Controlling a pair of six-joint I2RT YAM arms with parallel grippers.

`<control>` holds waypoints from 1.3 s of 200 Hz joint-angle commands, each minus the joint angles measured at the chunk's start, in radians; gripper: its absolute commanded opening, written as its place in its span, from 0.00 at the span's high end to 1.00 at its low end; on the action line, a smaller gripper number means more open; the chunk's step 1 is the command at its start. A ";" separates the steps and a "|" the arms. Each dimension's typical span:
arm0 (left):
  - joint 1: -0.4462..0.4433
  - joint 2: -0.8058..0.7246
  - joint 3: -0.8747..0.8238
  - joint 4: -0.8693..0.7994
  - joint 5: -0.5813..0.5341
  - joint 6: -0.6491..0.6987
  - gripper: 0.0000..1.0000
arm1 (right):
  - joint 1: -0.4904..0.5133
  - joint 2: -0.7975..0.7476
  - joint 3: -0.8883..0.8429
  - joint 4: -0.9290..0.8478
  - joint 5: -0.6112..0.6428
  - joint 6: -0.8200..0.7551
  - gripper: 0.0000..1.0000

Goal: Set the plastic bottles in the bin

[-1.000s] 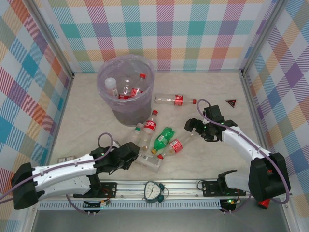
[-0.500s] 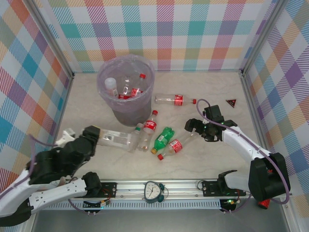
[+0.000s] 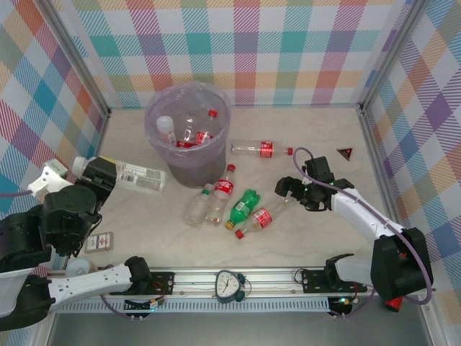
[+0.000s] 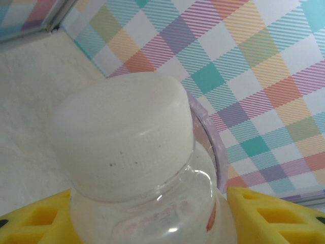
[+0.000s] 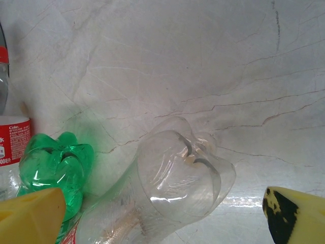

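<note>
In the last sec my left gripper (image 3: 101, 175) took the white-cap bottle (image 3: 137, 177) up from the table (image 3: 317, 130) in front of me and swung it up and to the left. Now it hangs in the air, lying about level. Its bottom end points toward the bin (image 3: 184, 173) but is not yet over the rim. The jaws there are clamped on the bottle just under the cap. In the wrist view the yellow pads (image 4: 30, 223) sit tight on both sides of the neck.

My right gripper (image 3: 290, 190) did not move at all. Its jaws are wide apart around the bottom end of the clear bottle (image 3: 261, 216), which lies beside the green bottle (image 3: 245, 205). No contact yet, I think.

For the task: one more bottle is off the table and approx. halfway to the bin. Several are inside already. I count five left on the table, incl. one alone to the right of the bin. Next, I judge, the left arm must carry fwd and right until the bottle is above the opening, then let go. The bin is wide, so aim is easy, but the bottle is long and held at one end, so it can catch the rim.
</note>
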 commanded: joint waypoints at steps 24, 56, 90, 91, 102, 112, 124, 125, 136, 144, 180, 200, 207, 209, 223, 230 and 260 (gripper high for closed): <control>0.018 0.091 0.052 0.136 -0.069 0.252 0.56 | -0.002 -0.031 0.026 -0.004 -0.024 -0.027 0.01; 0.223 0.162 0.045 0.261 0.175 0.359 0.56 | -0.001 -0.042 0.022 -0.003 -0.036 -0.029 0.00; 0.775 0.280 -0.001 0.489 0.843 0.340 0.61 | -0.002 -0.074 0.024 -0.029 -0.028 -0.047 0.00; 0.785 0.286 -0.001 0.498 0.854 0.338 0.61 | -0.002 -0.076 0.024 -0.031 -0.028 -0.047 0.00; 0.826 0.353 0.018 0.548 0.910 0.334 0.62 | -0.002 -0.093 0.024 -0.042 -0.014 -0.051 0.00; 0.829 0.408 0.039 0.594 0.916 0.342 0.62 | -0.002 -0.107 0.020 -0.049 -0.009 -0.049 0.00; 0.832 0.471 0.071 0.647 0.938 0.353 0.61 | -0.001 -0.119 0.014 -0.053 -0.006 -0.044 0.00; 0.832 0.476 0.074 0.651 0.939 0.354 0.61 | -0.002 -0.120 0.013 -0.053 -0.006 -0.044 0.00; 0.833 0.546 0.128 0.665 0.949 0.383 0.60 | -0.001 -0.125 0.007 -0.055 -0.005 -0.038 0.00; 0.835 0.602 0.180 0.655 0.954 0.406 0.60 | -0.001 -0.126 0.004 -0.051 -0.005 -0.035 0.00; 0.829 0.791 0.322 0.626 1.023 0.476 0.60 | -0.002 -0.123 0.005 -0.051 0.000 -0.037 0.00; 0.806 0.863 0.372 0.573 1.009 0.556 0.60 | -0.002 -0.106 0.014 -0.048 -0.001 -0.040 0.00; 0.798 0.888 0.393 0.546 1.003 0.587 0.60 | -0.002 -0.099 0.017 -0.044 -0.001 -0.041 0.00; 0.795 0.895 0.399 0.538 0.999 0.598 0.60 | -0.002 -0.098 0.018 -0.044 -0.001 -0.042 0.00; 0.775 0.938 0.434 0.490 0.983 0.663 0.60 | -0.002 -0.085 0.022 -0.042 0.000 -0.045 0.00; 0.764 0.955 0.447 0.477 0.975 0.696 0.60 | -0.001 -0.082 0.024 -0.043 0.001 -0.046 0.00; 0.718 1.040 0.533 0.376 0.918 0.824 0.60 | -0.001 -0.086 0.022 -0.052 0.020 -0.055 0.00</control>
